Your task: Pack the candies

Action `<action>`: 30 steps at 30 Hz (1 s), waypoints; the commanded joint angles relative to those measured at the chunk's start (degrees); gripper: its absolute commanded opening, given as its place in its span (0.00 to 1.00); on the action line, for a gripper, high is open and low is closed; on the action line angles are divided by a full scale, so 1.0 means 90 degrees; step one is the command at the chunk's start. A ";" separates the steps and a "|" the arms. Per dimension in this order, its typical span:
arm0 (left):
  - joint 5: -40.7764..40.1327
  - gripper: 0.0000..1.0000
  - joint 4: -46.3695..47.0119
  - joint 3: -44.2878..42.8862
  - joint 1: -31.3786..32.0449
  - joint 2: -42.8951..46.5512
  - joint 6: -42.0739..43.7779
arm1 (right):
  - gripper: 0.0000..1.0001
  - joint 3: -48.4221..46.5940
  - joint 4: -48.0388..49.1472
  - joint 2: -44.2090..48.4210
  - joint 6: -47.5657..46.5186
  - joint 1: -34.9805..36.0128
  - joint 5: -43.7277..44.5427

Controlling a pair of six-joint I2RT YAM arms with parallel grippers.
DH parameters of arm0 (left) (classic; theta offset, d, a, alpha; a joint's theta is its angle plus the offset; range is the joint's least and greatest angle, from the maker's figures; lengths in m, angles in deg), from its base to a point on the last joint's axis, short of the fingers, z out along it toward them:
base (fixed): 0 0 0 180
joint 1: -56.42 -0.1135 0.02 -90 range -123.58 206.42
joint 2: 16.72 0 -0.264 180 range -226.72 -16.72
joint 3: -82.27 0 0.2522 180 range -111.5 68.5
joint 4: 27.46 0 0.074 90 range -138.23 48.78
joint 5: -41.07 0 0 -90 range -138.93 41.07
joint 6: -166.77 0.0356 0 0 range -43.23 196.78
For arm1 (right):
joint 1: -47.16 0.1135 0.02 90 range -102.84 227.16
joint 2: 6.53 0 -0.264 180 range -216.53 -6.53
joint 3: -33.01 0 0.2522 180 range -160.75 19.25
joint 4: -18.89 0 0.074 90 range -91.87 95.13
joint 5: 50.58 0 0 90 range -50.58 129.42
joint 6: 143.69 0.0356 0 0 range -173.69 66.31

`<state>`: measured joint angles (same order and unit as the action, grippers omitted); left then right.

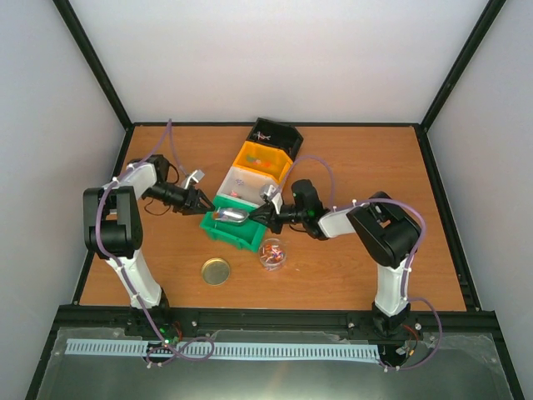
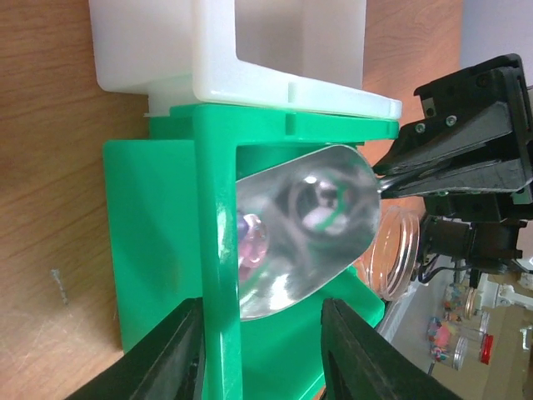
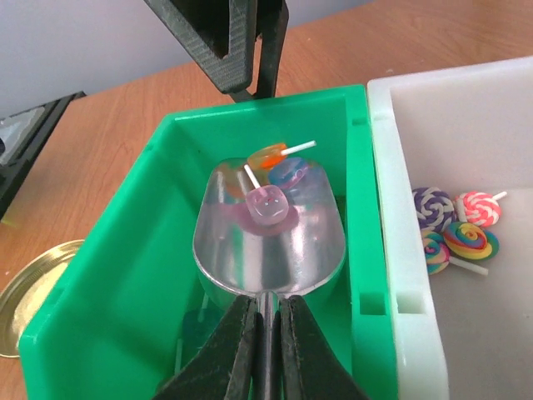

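Observation:
My right gripper (image 1: 265, 215) (image 3: 262, 307) is shut on the handle of a shiny metal scoop (image 1: 230, 215) (image 3: 271, 242) and holds it over the green bin (image 1: 218, 233) (image 3: 108, 275). The scoop carries a few candies (image 3: 268, 204): a pink cube, an orange one and a blue one on sticks. One pink candy shows in the left wrist view (image 2: 252, 242). My left gripper (image 1: 202, 202) (image 2: 262, 354) is open and straddles the green bin's side wall (image 2: 218, 275). One finger lies against the wall; the other stands apart. A clear jar (image 1: 272, 252) holds more candies.
A white bin (image 1: 246, 185) (image 3: 466, 125) with swirl lollipops (image 3: 456, 229) adjoins the green bin, then an orange bin (image 1: 262, 158) and a black bin (image 1: 277, 135) run toward the back. A round gold lid (image 1: 216, 270) (image 3: 25, 292) lies near the front. The jar stands upright.

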<state>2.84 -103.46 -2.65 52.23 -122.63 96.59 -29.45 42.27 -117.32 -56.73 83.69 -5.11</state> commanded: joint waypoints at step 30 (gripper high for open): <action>-0.0259 0.45 -0.1676 -0.1615 -0.0349 -0.0237 0.0868 | 0.03 0.0887 -0.0032 0.2740 -0.0713 -0.1170 -0.1100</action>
<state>1.28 -117.65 -14.52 49.35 -124.99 102.45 -20.58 46.25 -97.51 -57.13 73.50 -13.77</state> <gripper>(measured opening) 0.449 0.054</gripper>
